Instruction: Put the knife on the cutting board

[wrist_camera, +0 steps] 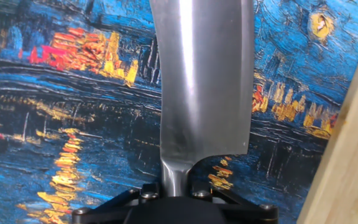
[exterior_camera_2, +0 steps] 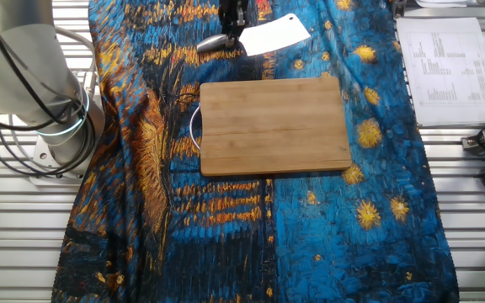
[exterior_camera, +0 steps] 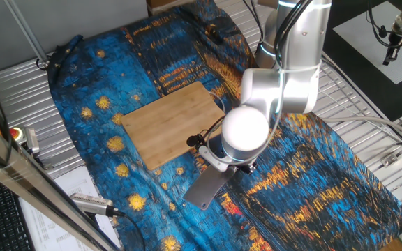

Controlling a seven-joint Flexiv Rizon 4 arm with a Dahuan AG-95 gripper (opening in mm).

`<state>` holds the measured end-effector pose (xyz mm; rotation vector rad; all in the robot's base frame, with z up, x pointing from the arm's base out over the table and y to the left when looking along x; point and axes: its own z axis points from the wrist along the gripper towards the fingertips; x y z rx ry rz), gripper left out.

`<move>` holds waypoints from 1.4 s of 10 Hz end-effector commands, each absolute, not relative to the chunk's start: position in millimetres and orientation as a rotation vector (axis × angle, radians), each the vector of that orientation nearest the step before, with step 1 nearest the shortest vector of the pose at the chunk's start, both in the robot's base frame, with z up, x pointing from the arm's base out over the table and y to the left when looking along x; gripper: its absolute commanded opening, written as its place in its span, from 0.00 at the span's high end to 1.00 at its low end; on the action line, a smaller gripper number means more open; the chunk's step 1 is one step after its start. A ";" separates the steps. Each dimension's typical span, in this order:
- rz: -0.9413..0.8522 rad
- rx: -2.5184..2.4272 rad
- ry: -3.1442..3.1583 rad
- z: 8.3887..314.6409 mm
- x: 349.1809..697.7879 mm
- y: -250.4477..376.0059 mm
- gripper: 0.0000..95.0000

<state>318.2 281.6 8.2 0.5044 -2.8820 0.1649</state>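
My gripper (exterior_camera_2: pixel 232 25) sits at the top edge of the other fixed view, closed around the handle of the knife (exterior_camera_2: pixel 274 36); blade extends right of my fingers, beyond the far long edge of the cutting board (exterior_camera_2: pixel 274 124), apart from it. Board lies flat on the cloth (exterior_camera_2: pixel 226 236), near the cloth's middle. My arm base (exterior_camera_2: pixel 49 126) stands left of the board, off the cloth. Papers (exterior_camera_2: pixel 449 71) lie right of the cloth. In hand view the blade (wrist_camera: pixel 204 81) runs straight ahead of my hand, board edge (wrist_camera: pixel 347 174) to its right, cloth beneath.
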 end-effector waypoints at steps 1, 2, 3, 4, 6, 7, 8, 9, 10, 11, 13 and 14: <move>0.152 0.525 -2.885 6.1 318.6 283.0 0.80; 0.163 0.530 -2.881 6.1 318.6 283.0 0.80; 0.193 0.520 -2.877 7.4 318.5 283.0 1.00; 0.191 0.518 -2.875 9.1 318.4 283.0 1.00; 0.189 0.520 -2.874 12.2 318.2 282.9 1.00; 0.188 0.522 -2.873 14.0 318.1 283.0 1.00; 0.188 0.518 -2.873 18.2 317.7 283.0 1.00; 0.185 0.521 -2.873 23.8 317.1 283.0 1.00; 0.185 0.519 -2.874 27.8 316.7 283.0 1.00; 0.184 0.519 -2.874 31.6 316.2 283.1 1.00; 0.184 0.520 -2.874 37.0 315.6 283.4 1.00; 0.185 0.519 -2.873 39.7 316.1 283.1 1.00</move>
